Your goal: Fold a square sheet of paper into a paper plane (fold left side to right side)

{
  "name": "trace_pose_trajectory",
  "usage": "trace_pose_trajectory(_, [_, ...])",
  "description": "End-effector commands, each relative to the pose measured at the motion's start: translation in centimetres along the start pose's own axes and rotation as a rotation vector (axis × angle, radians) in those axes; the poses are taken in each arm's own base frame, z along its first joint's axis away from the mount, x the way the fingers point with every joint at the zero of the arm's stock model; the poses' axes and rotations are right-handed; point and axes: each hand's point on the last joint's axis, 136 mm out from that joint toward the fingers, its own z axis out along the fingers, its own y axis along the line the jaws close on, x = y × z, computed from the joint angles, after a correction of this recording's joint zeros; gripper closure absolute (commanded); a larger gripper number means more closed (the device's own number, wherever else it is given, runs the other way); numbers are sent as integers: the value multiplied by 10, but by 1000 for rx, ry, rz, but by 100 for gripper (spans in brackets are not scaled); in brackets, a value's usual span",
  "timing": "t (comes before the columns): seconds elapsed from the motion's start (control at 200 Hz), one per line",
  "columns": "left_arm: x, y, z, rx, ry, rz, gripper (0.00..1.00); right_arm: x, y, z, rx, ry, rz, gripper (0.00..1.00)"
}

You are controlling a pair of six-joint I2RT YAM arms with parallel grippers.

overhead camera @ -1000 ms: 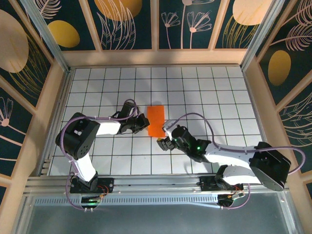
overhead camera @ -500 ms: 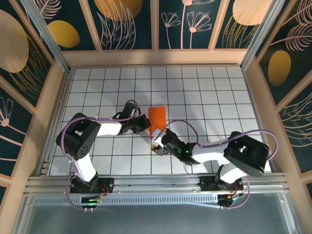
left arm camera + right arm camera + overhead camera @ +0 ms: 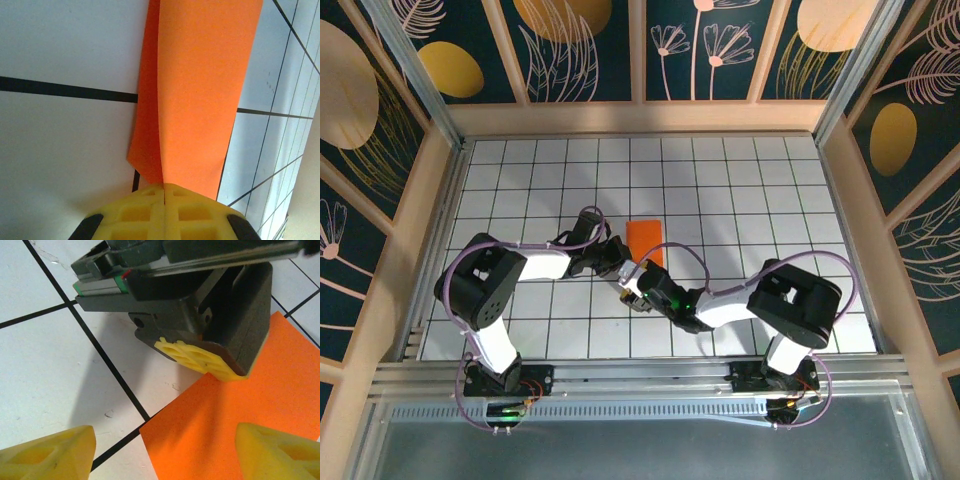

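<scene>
Near the middle of the white gridded worktop (image 3: pixel 760 190): one orange sheet of paper (image 3: pixel 645 240), folded to a narrow strip and lying flat. Left pincer (image 3: pixel 618 261): yellow fingers (image 3: pixel 145 215) pressed together, tips set against the near end of the sheet. From the left wrist, the seam between them lines up with a lengthwise crease in the paper. Whether the tips pinch the sheet or only press on it cannot be told. Right pincer (image 3: pixel 632 293): fingers apart, holding nothing, just beside the left pincer. From the right wrist, one fingertip (image 3: pixel 50 452) hangs over bare worktop, the other over the orange sheet.
</scene>
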Motion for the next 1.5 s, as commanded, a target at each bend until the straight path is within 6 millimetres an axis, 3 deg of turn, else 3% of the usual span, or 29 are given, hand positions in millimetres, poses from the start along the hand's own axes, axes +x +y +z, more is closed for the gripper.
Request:
trace_pose_trajectory(0.0, [0, -6, -4, 14, -18, -1, 100, -15, -14, 4, 51, -41, 28, 30])
trace_pose_trajectory(0.465, [-1, -4, -4, 0, -21, 5, 100, -1, -8, 3, 20, 24, 61, 73])
trace_pose_trajectory(0.57, [-1, -5, -5, 1, -26, 8, 100, 1, -9, 2, 22, 32, 69, 87])
trace_pose_trajectory(0.661, [-2, -5, -8, -3, -32, 15, 93, 1, -12, 0, 30, 34, 87, 100])
trace_pose_trajectory(0.766, [-2, 2, -9, -37, -40, 26, 83, 0, -13, -2, 20, 33, 128, 100])
trace_pose_trajectory(0.791, [-5, -6, -17, -22, -59, 39, 82, 1, -14, -3, 12, 35, 141, 100])
trace_pose_trajectory(1.086, [-20, -5, -48, -40, -133, 64, 63, -1, -13, -12, -127, 32, 318, 100])
trace_pose_trajectory(1.251, [-31, -21, -59, -22, -148, 135, 66, -2, -14, -18, -234, 32, 429, 100])
trace_pose_trajectory(1.386, [-34, -33, -49, -1, -101, 175, 79, 0, -17, -19, -282, 39, 499, 100])
trace_pose_trajectory(1.496, [-37, -40, -37, 16, -70, 191, 82, 2, -16, -18, -317, 45, 531, 100])
